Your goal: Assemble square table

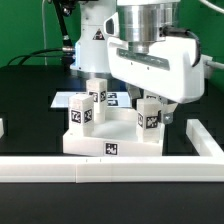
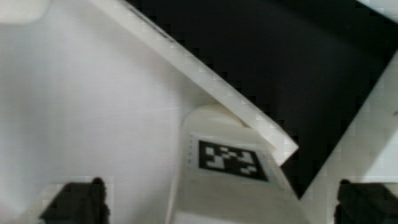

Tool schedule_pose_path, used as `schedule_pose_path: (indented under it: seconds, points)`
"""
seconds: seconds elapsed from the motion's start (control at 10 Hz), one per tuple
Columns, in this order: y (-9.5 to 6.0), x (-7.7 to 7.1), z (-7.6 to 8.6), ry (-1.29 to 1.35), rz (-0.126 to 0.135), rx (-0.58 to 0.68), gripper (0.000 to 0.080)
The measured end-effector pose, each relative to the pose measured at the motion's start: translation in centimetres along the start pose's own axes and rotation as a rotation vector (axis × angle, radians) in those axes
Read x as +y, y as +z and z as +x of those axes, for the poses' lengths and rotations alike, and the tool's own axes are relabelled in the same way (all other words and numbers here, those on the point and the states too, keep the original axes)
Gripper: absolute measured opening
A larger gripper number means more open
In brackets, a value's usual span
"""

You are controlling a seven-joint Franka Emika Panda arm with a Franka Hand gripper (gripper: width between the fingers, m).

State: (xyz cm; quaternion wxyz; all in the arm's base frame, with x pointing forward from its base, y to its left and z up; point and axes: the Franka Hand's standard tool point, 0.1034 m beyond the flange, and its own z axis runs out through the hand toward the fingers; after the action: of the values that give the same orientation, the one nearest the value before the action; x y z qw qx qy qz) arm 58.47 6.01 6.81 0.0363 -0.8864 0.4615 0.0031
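The square table (image 1: 104,143) sits on the black counter (image 1: 30,85), just behind the long white border rail (image 1: 110,172) that runs across the front. The slab lies flat with its raised rim up, and one edge faces the rail squarely, showing a black-and-white tag (image 1: 110,149). Being square, it has no real long axis; its sides run parallel to the rail and straight away from it.

Several small tagged legs stand upright on it, long axes vertical: one at the corner toward the exterior view's left (image 1: 79,114), one further back (image 1: 97,94), and one toward the exterior view's right (image 1: 149,115).

The arm hangs right over that last leg, its white body partly hiding the claw in the exterior view. In the wrist view the two dark fingertips (image 2: 75,200) stand far apart at either side, with a tagged leg (image 2: 228,158) between them, and neither visibly touches it. The claw (image 2: 222,203) is spread open and holds nothing.
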Motion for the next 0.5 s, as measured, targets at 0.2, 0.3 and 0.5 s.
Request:
schedule_pose_path:
  seconds: [0.2,0.3,0.5]
  points:
    - [-0.01,-0.01,0.03,-0.141,0.001,0.000,0.0649]
    - [0.00,0.01,0.05,-0.227,0.000,0.000,0.0649]
    - [-0.01,0.04,0.10,-0.375,0.000,0.000,0.0649]
